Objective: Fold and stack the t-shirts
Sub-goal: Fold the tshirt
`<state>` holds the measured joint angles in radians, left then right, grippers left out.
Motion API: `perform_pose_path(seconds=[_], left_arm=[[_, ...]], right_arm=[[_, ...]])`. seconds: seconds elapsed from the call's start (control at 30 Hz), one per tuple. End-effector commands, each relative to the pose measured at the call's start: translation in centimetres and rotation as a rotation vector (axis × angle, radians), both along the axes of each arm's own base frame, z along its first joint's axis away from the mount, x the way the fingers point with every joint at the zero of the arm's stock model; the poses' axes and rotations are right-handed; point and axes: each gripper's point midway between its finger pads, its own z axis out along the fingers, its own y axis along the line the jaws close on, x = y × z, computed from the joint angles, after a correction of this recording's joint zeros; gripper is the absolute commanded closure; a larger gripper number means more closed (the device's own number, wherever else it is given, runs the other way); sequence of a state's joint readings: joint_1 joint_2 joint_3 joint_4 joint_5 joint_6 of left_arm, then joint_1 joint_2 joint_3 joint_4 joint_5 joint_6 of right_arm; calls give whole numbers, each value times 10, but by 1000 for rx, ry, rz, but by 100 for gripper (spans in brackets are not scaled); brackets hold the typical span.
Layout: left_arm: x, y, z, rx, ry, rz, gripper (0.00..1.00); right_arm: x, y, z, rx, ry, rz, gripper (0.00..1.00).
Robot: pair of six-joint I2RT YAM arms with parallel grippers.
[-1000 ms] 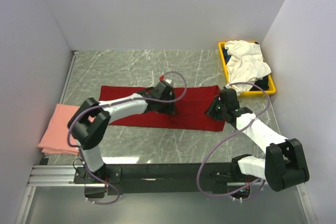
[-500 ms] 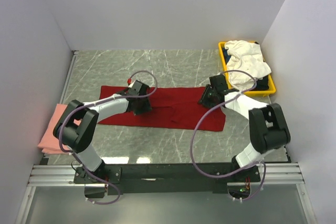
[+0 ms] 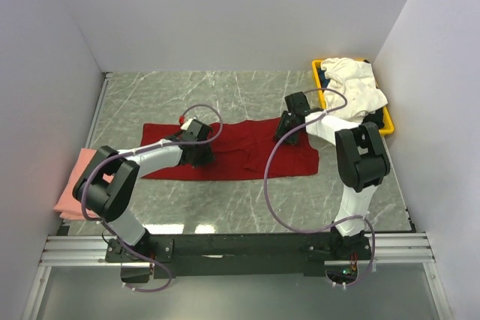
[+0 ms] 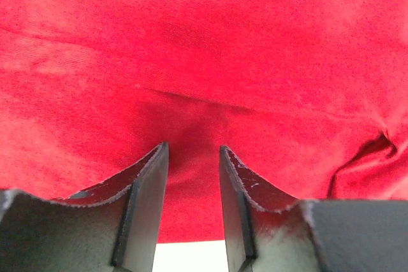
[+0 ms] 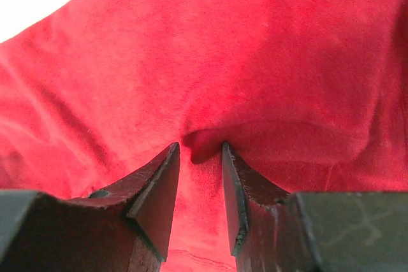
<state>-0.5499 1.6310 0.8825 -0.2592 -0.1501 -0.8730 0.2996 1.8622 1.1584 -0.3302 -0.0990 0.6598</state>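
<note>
The dark red t-shirt (image 3: 232, 157) lay spread across the middle of the worktop (image 3: 225, 91), my left gripper (image 4: 192, 154) down on its left part and my right gripper (image 5: 201, 151) at its far right edge. Each pair of fingers stood partly apart with red cloth filling the gap, but I could not tell whether either pinched it. My left arm partly hid the salmon-pink t-shirt (image 3: 79, 185) at the left edge; the white t-shirt (image 3: 352, 88) covered much of the yellow bin (image 3: 318, 84) in the far right corner.
</note>
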Motion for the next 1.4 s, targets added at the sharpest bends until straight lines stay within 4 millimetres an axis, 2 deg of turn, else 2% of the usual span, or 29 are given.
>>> perform_pose_path(seconds=[0.0, 0.07, 0.13, 0.17, 0.27, 0.4, 0.5, 0.6, 0.63, 0.67, 0.73, 0.77, 0.8, 0.83, 0.9, 0.93, 0.97, 1.0, 1.03, 1.07, 1.1, 1.13, 1.17, 1.2, 1.23, 1.27, 1.3, 1.33, 1.37], left_arm=[[-15, -12, 2, -33, 12, 17, 56], [-23, -22, 1, -33, 14, 8, 56], [-34, -33, 1, -54, 26, 13, 55], [-37, -37, 1, -62, 29, 16, 55], [-53, -53, 3, -113, 40, 32, 55], [-76, -89, 8, -200, 70, 20, 54], [-85, -108, 13, -243, 85, 11, 54], [-95, -127, 23, -294, 92, -17, 54], [-98, -135, 30, -316, 90, -34, 54], [-99, -138, 34, -328, 88, -38, 53], [-97, -144, 49, -356, 66, -50, 53], [-95, -145, 54, -361, 52, -55, 53], [-94, -143, 63, -363, 39, -53, 52], [-90, -145, 73, -368, 13, -58, 51], [-78, -133, 86, -318, -52, -41, 47], [-69, -136, 102, -326, -88, -41, 45], [-60, -133, 109, -306, -121, -51, 43], [-44, -130, 125, -316, -156, -32, 42], [-35, -126, 129, -301, -173, -27, 42], [-25, -122, 137, -279, -211, -49, 40], [-15, -122, 138, -263, -228, -63, 38], [6, -116, 153, -258, -266, -43, 38], [19, -113, 158, -213, -305, -82, 37], [41, -117, 168, -203, -340, -102, 37], [54, -118, 172, -176, -364, -123, 37], [63, -118, 171, -110, -383, -189, 37], [81, -128, 175, -90, -412, -229, 37], [90, -133, 177, -56, -434, -269, 37], [97, -132, 176, 21, -458, -332, 35]], right_arm=[[11, 5, -7, -37, 34, 33, 60], [18, 7, -12, -45, 50, 39, 60], [30, 12, -4, -37, 39, 50, 60], [32, 13, -9, -40, 54, 53, 60], [53, 19, 2, -42, 33, 66, 60], [67, 27, 7, -38, 43, 98, 60], [81, 33, 10, -32, 33, 122, 60], [92, 43, 7, -24, 33, 158, 60], [93, 46, 1, -28, 40, 171, 60], [103, 50, 8, -27, 12, 188, 60], [106, 55, 2, -31, 24, 210, 60], [116, 61, 12, -24, -11, 224, 60], [117, 62, 16, -27, -12, 241, 59], [120, 64, 19, -21, -22, 251, 59], [131, 64, 39, -26, -70, 254, 56], [133, 64, 47, -24, -91, 258, 54], [138, 60, 68, -21, -137, 253, 53], [140, 56, 79, -22, -157, 240, 51], [142, 51, 89, -17, -176, 230, 51], [142, 38, 109, -1, -205, 199, 50], [144, 32, 121, 19, -231, 176, 50], [142, 24, 130, 45, -243, 157, 50], [135, 15, 147, 81, -269, 110, 50], [136, -9, 154, 97, -282, 49, 50], [131, -16, 161, 119, -300, 25, 50], [112, -25, 166, 157, -297, -9, 50], [112, -38, 174, 174, -339, -48, 50], [102, -47, 199, 190, -396, -73, 50], [83, -51, 178, 208, -346, -102, 50]])
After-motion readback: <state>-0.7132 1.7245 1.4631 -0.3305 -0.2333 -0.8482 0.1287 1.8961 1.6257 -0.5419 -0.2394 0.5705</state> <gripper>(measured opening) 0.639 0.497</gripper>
